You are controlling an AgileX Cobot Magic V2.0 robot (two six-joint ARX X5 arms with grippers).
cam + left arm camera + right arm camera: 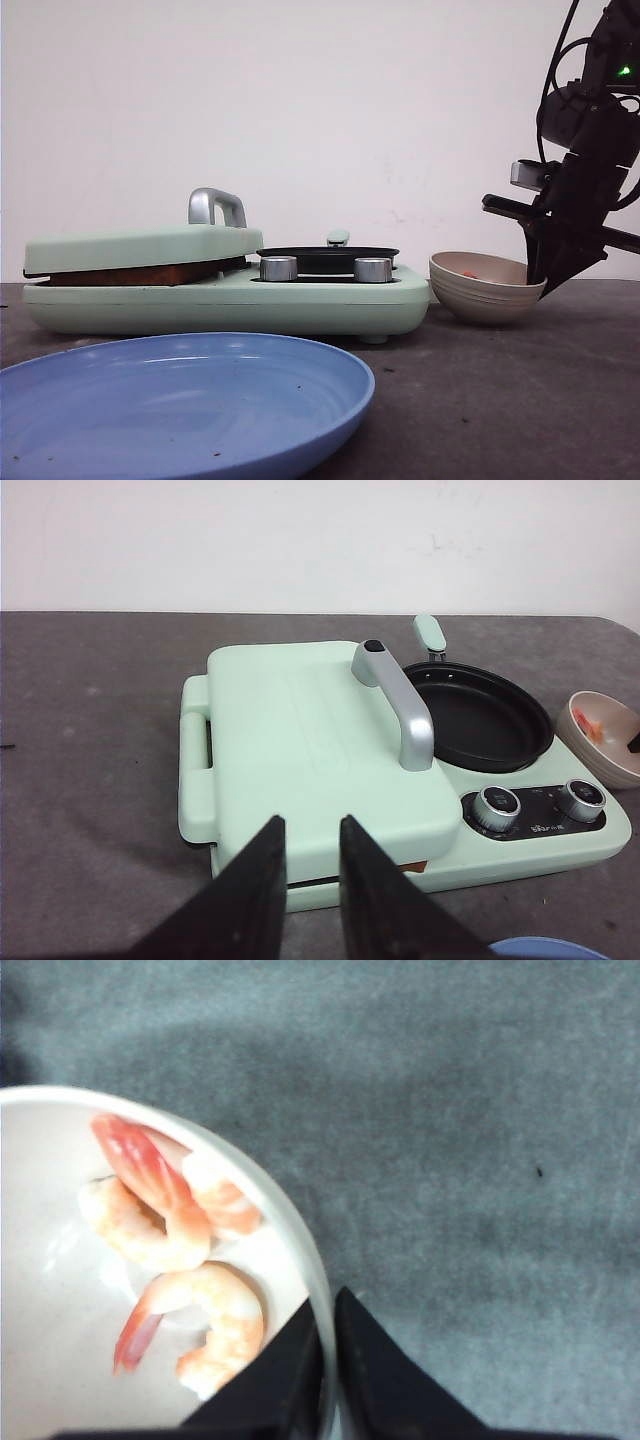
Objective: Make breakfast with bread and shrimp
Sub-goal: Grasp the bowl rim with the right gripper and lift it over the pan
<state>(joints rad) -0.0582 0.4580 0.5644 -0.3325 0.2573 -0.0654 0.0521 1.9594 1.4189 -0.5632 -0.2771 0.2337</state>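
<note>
Three curved orange-pink shrimp (165, 1220) lie in a pale bowl (485, 295) at the right of the table. My right gripper (327, 1305) is shut on the bowl's rim (292, 1235), one finger inside and one outside; in the front view that gripper (540, 275) reaches down onto the bowl's right edge. The bread shows only as a brown strip (140, 272) under the shut lid (310, 740) of the mint-green breakfast maker (300, 300). My left gripper (312, 830) hangs open and empty, well back from that lid.
A black frying pan (480, 715) sits on the maker's right half behind two silver knobs (278, 268). The lid carries a silver handle (400, 705). A large blue plate (180, 400) lies in front of the maker. The bowl (600, 745) stands right of the pan.
</note>
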